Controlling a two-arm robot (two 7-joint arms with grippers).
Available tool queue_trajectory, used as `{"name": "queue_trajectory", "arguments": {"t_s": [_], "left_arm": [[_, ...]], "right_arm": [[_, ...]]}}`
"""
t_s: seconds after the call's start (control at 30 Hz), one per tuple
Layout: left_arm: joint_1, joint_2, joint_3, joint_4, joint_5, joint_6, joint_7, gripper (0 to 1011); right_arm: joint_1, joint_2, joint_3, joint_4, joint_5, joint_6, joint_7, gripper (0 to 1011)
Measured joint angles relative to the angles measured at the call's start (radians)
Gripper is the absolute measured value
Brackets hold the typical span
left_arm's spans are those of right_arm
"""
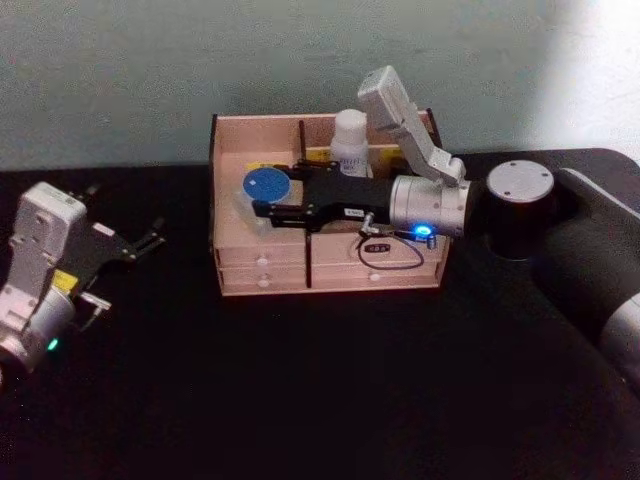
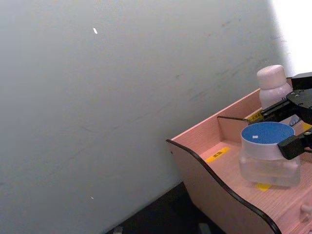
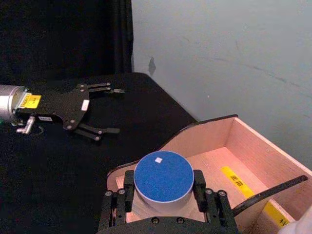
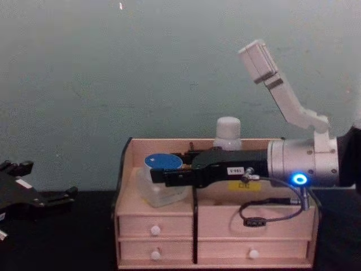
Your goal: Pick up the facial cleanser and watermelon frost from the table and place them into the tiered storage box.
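The black fingers of the left gripper are spread wide with nothing between them. It hangs over the black table, well to the left of the pale pink wooden tiered storage box with its small white drawer knobs.

The black fingers of the right gripper reach into the left part of the box. One finger sits on each side of the watermelon frost, a short clear jar with a round flat blue lid, and they squeeze it. The jar is inside the left compartment.

Behind the right gripper's fingers, the facial cleanser, a tall white plastic bottle with a rounded cap, stands upright in the back of the box.
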Motion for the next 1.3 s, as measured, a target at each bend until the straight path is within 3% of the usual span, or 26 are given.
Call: {"name": "queue_trajectory", "arguments": {"t_s": [0.27, 0.47, 0.63, 1.3], "left_arm": [[0.0, 0.0, 0.0, 0.0, 0.0, 0.0, 0.0, 1001], [0.0, 0.0, 0.0, 0.0, 0.0, 0.0, 0.0, 1001], [0.0, 0.0, 0.0, 0.0, 0.0, 0.0, 0.0, 1001], [0.0, 0.0, 0.0, 0.0, 0.0, 0.0, 0.0, 1001]], "right_arm": [[-0.001, 0.0, -0.001, 0.0, 0.001, 0.0, 0.001, 748], [-0.001, 0.0, -0.001, -0.001, 0.002, 0.0, 0.001, 918], [-0.001, 0.0, -0.001, -0.001, 0.002, 0.0, 0.001, 1002], [-0.008, 0.005, 0.0, -0.019, -0.001, -0.004, 0.001, 1002]]}}
